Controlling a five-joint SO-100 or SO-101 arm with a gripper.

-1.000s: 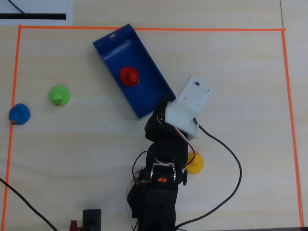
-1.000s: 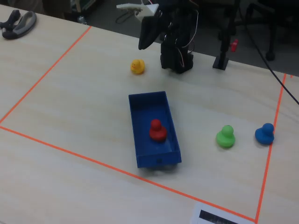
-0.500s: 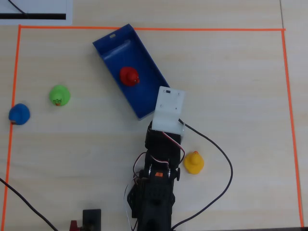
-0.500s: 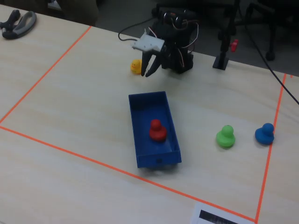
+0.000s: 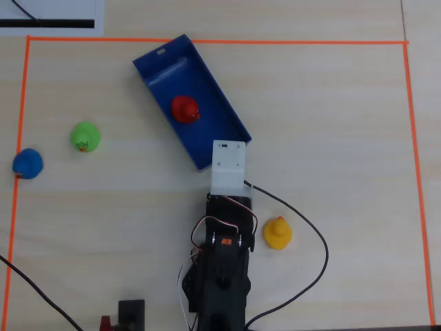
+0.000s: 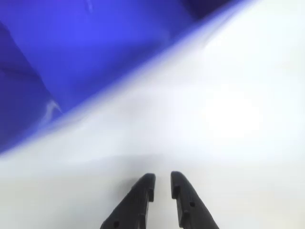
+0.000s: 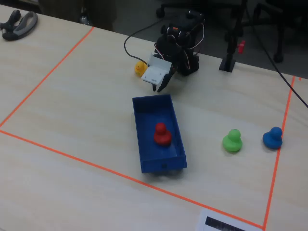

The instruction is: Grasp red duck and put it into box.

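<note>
Already the job looks done: the gripper (image 6: 162,183), empty with its fingers nearly pressed together, hangs just past the near end of the box (image 5: 219,110) in the overhead view, and the red duck (image 5: 185,109) sits inside that box near its middle, at about eleven o'clock from the gripper. Only pulling the arm back seems left. On the desk (image 5: 331,124) I count one box and four ducks: yellow duck (image 5: 277,232) nearest at four o'clock, red, then green duck (image 5: 85,136) and blue duck (image 5: 28,163) off toward nine.

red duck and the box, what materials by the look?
Red duck: likely rubber or soft vinyl; smooth rounded body, even matte red. Box: probably moulded plastic; thin low walls, uniform dark blue, a faint sheen on the floor in the overhead view.
</note>
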